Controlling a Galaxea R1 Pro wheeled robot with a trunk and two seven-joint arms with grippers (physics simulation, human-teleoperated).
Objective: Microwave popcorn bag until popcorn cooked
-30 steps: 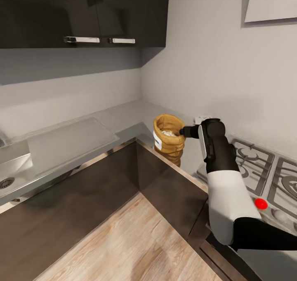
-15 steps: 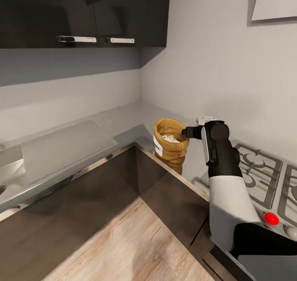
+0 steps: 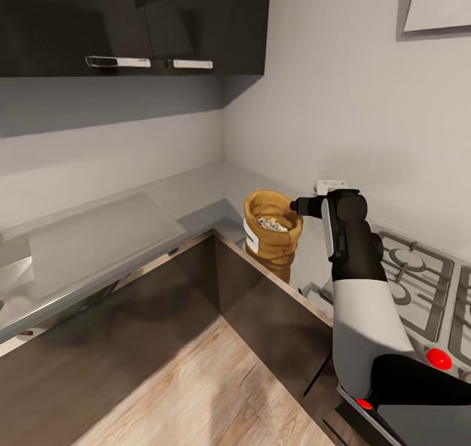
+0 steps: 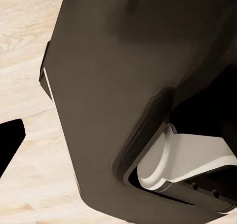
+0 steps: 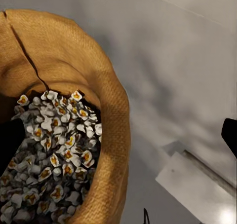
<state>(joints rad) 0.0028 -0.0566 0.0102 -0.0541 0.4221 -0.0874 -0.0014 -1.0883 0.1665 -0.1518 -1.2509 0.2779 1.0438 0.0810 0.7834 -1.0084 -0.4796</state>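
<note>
popcorn bag (image 3: pixel 271 231) on countertop (image 3: pixel 196 194), right wrist reveals popcorn (image 5: pixel 52 155)

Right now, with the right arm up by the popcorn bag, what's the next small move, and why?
Probably shut the right tool on the rolled rim of the popcorn bag. In the right wrist view one dark fingertip sits inside over the popcorn, the other outside, so the rim lies between them, not yet pinched.
</note>
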